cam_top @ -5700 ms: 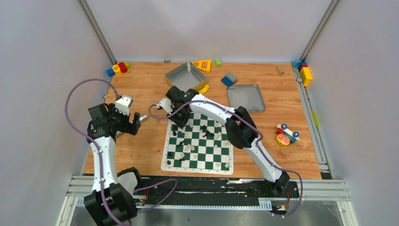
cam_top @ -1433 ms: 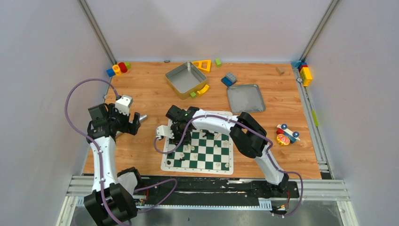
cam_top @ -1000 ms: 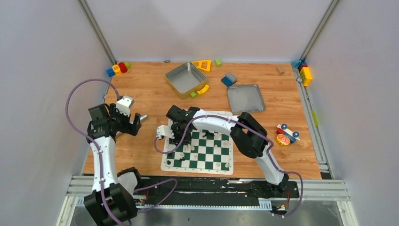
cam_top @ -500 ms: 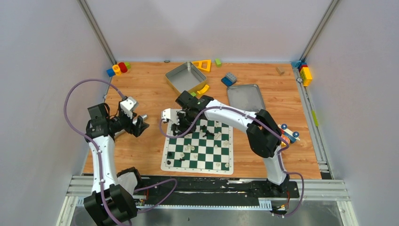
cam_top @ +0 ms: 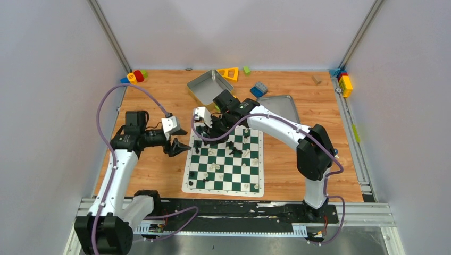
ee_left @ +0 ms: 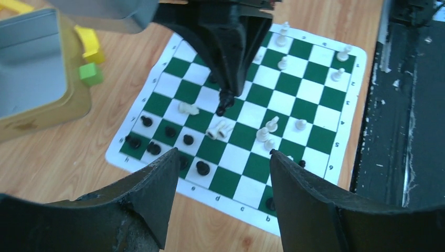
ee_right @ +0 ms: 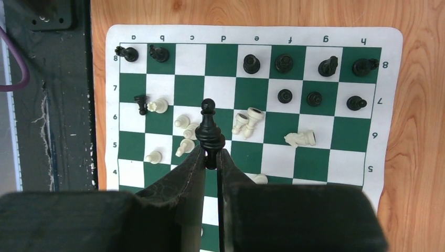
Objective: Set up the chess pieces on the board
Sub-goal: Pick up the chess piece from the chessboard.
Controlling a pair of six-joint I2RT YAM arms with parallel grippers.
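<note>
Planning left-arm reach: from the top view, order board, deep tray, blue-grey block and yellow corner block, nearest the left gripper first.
1. board, just right of left gripper
2. deep tray, far centre
3. blue-grey block, farther right
4. yellow block, far-right corner

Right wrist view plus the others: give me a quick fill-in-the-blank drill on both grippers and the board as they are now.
The right gripper has its jaws shut on a ___ chess piece.
The left gripper has its jaws ___, holding nothing.
The board has dark green and ___ squares.
Missing words: black; open; white.
</note>
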